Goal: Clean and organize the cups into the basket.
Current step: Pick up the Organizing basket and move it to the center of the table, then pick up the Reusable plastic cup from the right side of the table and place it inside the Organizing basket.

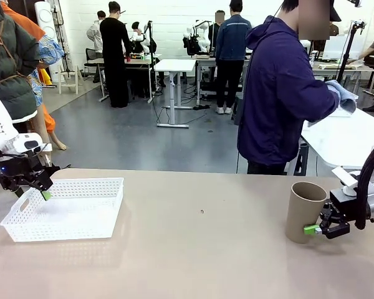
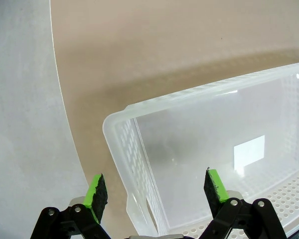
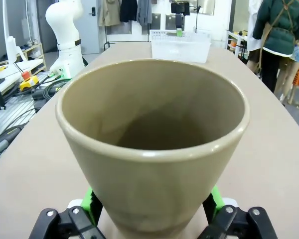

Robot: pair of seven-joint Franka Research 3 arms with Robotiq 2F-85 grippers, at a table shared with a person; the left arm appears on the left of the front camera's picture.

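Left hand (image 2: 155,189) open astride basket (image 2: 123,144) corner wall; right hand (image 3: 153,198) open, flanking tan cup (image 3: 154,154) base

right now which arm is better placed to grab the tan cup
Right: the right gripper flanks the tan cup at its base, jaws open, while the left gripper hovers at the basket far across.

Front: fixed on the robot's side, facing across the counter (image 1: 199,249), mid-range, taking in its full width.
Left wrist: close above the basket (image 2: 134,149), looking steeply down at one corner and the counter's edge.
Right wrist: low, right up against the cup (image 3: 154,164), facing along the counter.
Shared: basket in all three; cup in front and right wrist.
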